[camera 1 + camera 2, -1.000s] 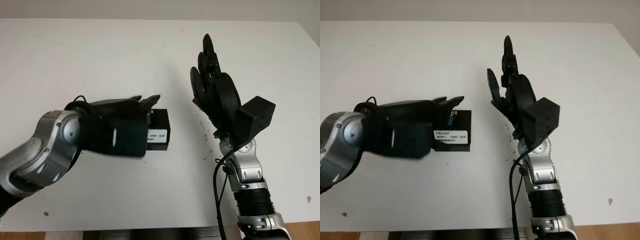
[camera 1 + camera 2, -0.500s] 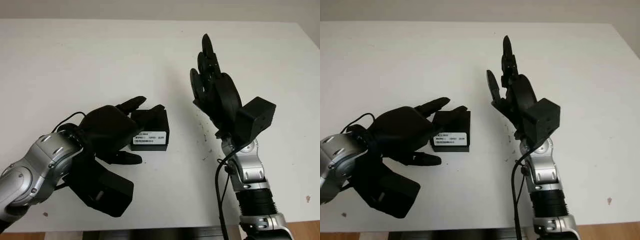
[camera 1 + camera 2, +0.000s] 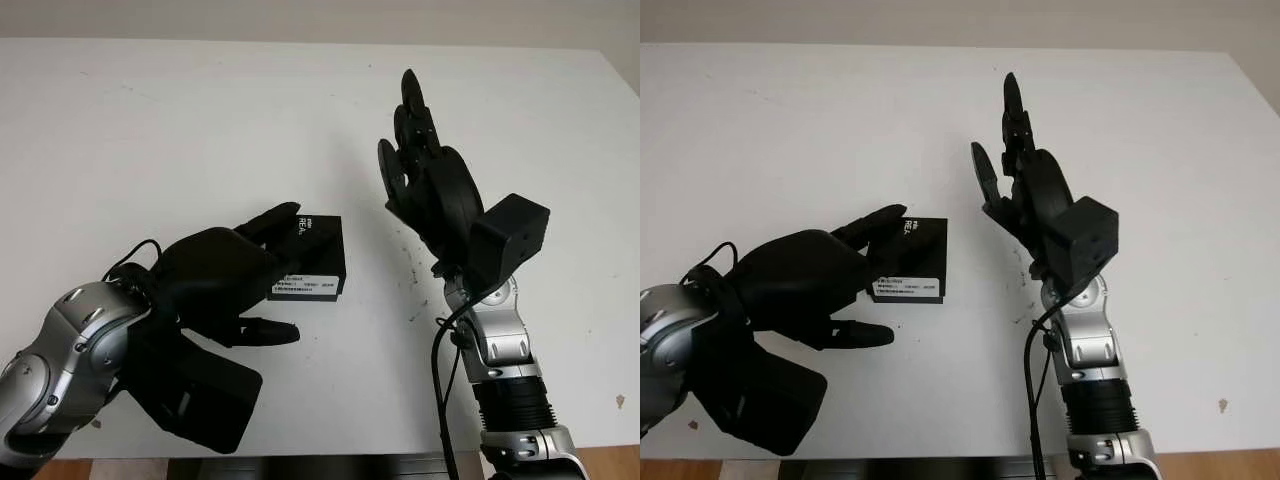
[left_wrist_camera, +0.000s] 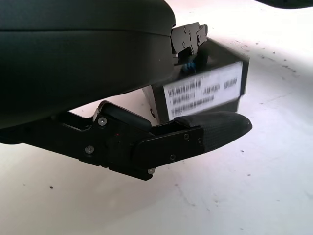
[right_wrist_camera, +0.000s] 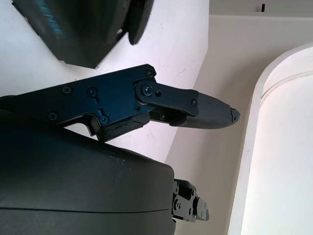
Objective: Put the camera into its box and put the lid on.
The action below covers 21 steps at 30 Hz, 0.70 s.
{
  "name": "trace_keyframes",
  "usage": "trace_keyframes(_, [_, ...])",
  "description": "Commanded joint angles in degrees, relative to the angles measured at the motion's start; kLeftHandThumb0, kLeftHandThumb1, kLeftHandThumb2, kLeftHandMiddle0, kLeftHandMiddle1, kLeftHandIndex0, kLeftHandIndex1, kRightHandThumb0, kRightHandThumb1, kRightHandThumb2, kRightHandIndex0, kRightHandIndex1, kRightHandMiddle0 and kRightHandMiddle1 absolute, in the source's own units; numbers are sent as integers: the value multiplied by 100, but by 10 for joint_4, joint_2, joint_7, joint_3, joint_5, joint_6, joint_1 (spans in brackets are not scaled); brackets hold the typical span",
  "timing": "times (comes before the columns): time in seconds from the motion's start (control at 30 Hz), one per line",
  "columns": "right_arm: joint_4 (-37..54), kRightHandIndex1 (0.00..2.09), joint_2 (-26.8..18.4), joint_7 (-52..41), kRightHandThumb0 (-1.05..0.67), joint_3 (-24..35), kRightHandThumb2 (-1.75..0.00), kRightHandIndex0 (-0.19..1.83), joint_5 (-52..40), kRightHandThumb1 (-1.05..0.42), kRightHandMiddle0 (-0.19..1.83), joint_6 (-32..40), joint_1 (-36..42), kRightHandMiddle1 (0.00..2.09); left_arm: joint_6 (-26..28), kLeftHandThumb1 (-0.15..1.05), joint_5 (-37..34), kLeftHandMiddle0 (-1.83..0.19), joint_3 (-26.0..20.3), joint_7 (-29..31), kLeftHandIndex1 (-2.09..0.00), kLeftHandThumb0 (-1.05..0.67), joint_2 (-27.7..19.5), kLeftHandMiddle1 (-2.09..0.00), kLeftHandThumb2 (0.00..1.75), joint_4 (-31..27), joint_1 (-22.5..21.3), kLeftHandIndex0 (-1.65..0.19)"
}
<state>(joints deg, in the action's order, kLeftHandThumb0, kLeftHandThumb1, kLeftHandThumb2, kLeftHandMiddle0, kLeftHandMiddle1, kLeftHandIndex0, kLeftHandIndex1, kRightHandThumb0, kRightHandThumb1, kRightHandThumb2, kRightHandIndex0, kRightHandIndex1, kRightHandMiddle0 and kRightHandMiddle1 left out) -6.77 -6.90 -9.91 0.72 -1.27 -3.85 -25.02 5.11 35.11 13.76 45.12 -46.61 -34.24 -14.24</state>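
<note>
A white table (image 3: 150, 120) is spanning the whole scene and bearing a scatter of small dark specks (image 3: 410, 272) near its middle.

The left arm (image 3: 70, 360), silver with a black wrist housing, is entering from the lower left. The right arm (image 3: 505, 390) is rising from the lower right, its forearm standing nearly upright with a black cable (image 3: 438, 380) hanging alongside it.

The left hand (image 3: 225, 275) is sitting over the near left part of the black box (image 3: 318, 255). Its upper fingers (image 3: 268, 220) are reaching across the box's top edge, while its thumb (image 4: 210, 129) is lying just in front of the box's labelled side wall. The digits are merely bracketing the box, not gripping it.

The right hand (image 3: 425, 175) is standing raised above the table, to the right of the box and apart from it, holding nothing, its fingers (image 3: 412, 105) pointing away from the robot.

The box is lying closed near the table's centre, with small pale lettering on its top and a white barcode label (image 4: 203, 90) on the side wall facing the robot. The camera cannot be made out.
</note>
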Motion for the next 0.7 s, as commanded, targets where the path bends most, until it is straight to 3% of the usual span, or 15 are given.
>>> trace_keyframes(0.0, [3, 0, -8, -2, -68, 2, -58, -19, 1, -105, -18, 1, 1, 4, 0, 105, -13, 19, 0, 13, 0, -79, 6, 0, 67, -16, 20, 19])
trace_keyframes(0.3, [4, 0, -8, -6, -69, 3, -56, -19, -6, -105, -19, 8, 0, 5, 12, 105, 3, 19, -12, 33, 0, -77, 4, 0, 68, -18, 40, 19])
trace_keyframes(0.67, [10, 0, -16, -16, -70, 6, -55, -19, -16, -105, -19, 14, 2, 5, -6, 105, 40, 19, -15, -14, 0, -75, 37, 0, 65, 33, 35, 19])
